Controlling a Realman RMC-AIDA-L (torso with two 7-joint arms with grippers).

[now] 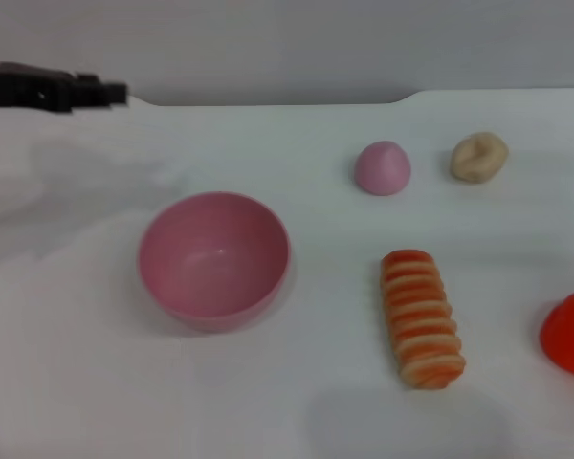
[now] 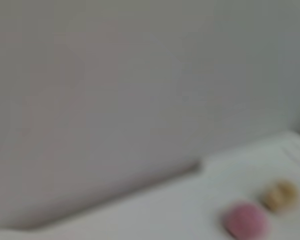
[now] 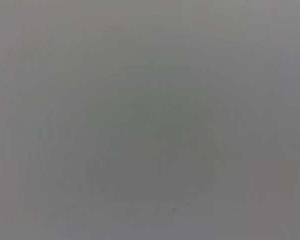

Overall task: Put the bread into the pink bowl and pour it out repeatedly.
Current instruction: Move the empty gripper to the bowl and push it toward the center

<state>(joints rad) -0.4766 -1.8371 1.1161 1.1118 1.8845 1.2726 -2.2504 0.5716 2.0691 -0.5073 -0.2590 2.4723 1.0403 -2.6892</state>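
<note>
Bowl (image 1: 214, 260) sits upright and empty on the white surface (image 1: 77, 363). Bread (image 1: 422, 317) lies flat, striped side up, well apart from the bowl, on its right.

Left gripper (image 1: 115, 93) is only a dark shape at the far left edge, raised and well back from the bowl. Cannot tell whether its fingers are open or closed. Bowl lies nearer to me than those fingers and a little to their right; bread is much farther off on the same side.

Right gripper not to be seen anywhere; its wrist view shows only blank grey.

Also on the surface: pink dome (image 1: 382, 167) and beige bun (image 1: 479, 157) side by side beyond the bread, both also in the left wrist view; a red thing (image 1: 569, 334) cut by the right edge, near the bread.

Judgement: loading step not yet begun; nothing is held and nothing is in the bowl. Next move calls for an arm to reach the bread, likely the right since the bread lies on that side, grasp it across its narrow width, lift it, carry it over the rim and let go.
</note>
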